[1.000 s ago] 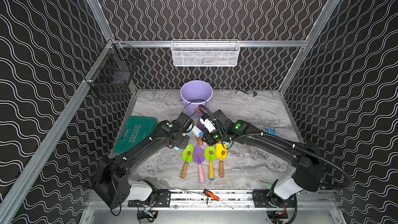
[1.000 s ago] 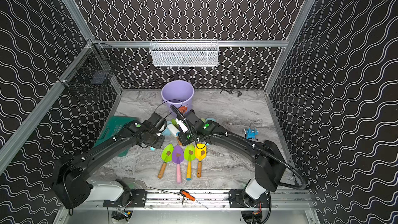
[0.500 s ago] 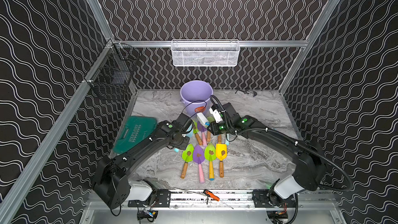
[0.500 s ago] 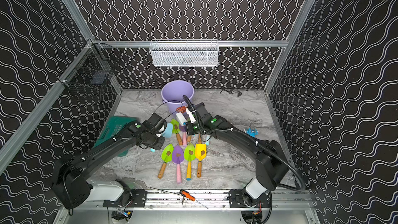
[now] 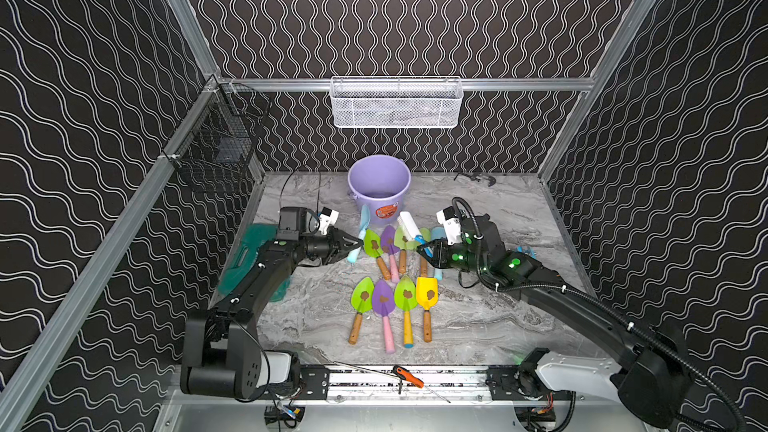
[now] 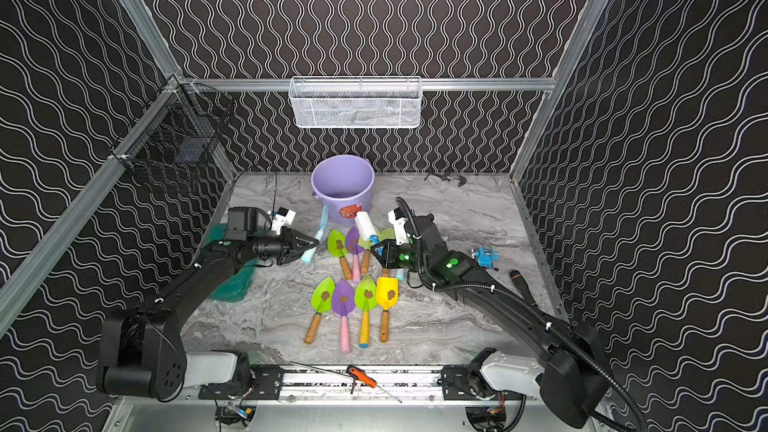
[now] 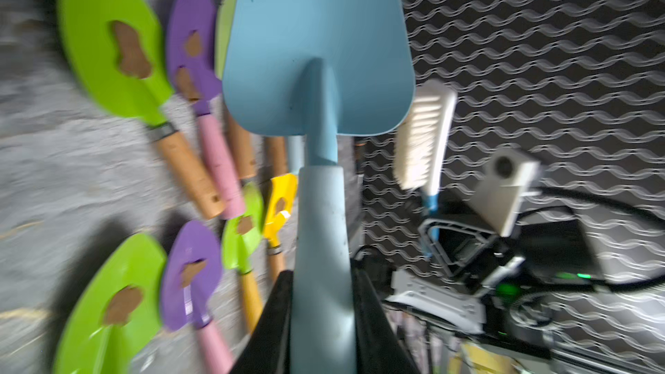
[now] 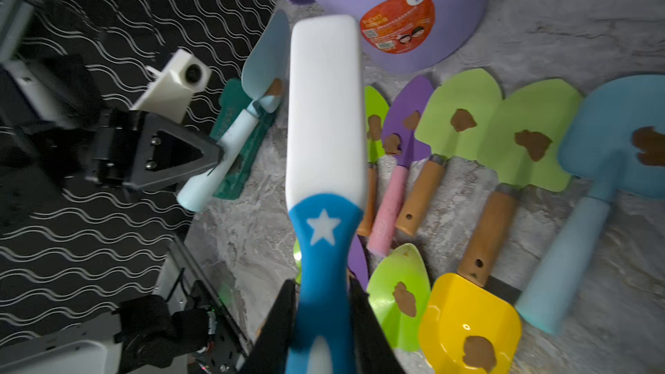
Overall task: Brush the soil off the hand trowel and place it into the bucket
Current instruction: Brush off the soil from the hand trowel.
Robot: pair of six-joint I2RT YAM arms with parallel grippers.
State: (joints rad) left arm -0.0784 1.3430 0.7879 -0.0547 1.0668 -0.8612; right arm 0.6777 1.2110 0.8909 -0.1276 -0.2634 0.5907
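Arms drawn apart from earlier huddle mid-surface | left gripper (image 5: pixel 356 242) clamped on pale-blue trowel (image 5: pixel 364 220), near bucket (image 5: pixel 365 203) | right gripper (image 5: pixel 420 248) clamped on brush (image 5: pixel 409 224) | soil (image 8: pixel 275 87) clinging by blade neck; brushing likely unfinished

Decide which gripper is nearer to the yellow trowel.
Right. The right gripper, holding the brush, hangs just beyond the yellow trowel, on the bucket side. The left gripper, holding a blue trowel, is farther away, off to its left.
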